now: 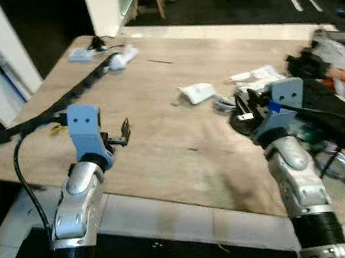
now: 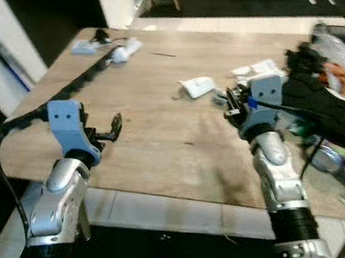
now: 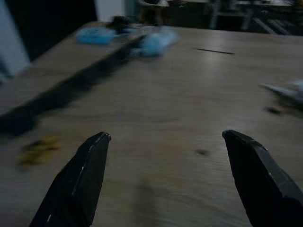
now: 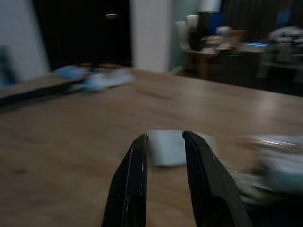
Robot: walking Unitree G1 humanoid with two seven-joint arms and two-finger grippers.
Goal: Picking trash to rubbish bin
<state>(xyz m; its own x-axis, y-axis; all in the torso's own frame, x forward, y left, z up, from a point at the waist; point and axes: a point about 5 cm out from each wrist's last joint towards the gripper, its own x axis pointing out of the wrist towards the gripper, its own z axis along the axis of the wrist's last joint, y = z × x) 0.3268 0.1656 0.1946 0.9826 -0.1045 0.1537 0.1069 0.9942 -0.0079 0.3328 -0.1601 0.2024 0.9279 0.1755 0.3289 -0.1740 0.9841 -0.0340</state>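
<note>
A crumpled white packet point(image 1: 196, 92) lies mid-table on the wooden table point(image 1: 162, 149), with more white wrappers point(image 1: 256, 78) to its right. My left gripper point(image 1: 121, 134) hovers low over the table's left front part, open, its fingers point(image 3: 90, 165) wide apart over bare wood. On the right, just short of the wrappers, my right gripper point(image 1: 241, 110) is slightly open with nothing in it. In the right wrist view the white packet point(image 4: 165, 149) lies beyond its fingertips point(image 4: 139, 146).
A black cable chain point(image 1: 61, 102) runs along the left side toward a white wad point(image 1: 122, 59) and a blue item point(image 1: 80, 54) at the far corner. A yellow scrap point(image 1: 55, 128) lies near the left edge. A black bag point(image 1: 335, 110) and clutter crowd the right end.
</note>
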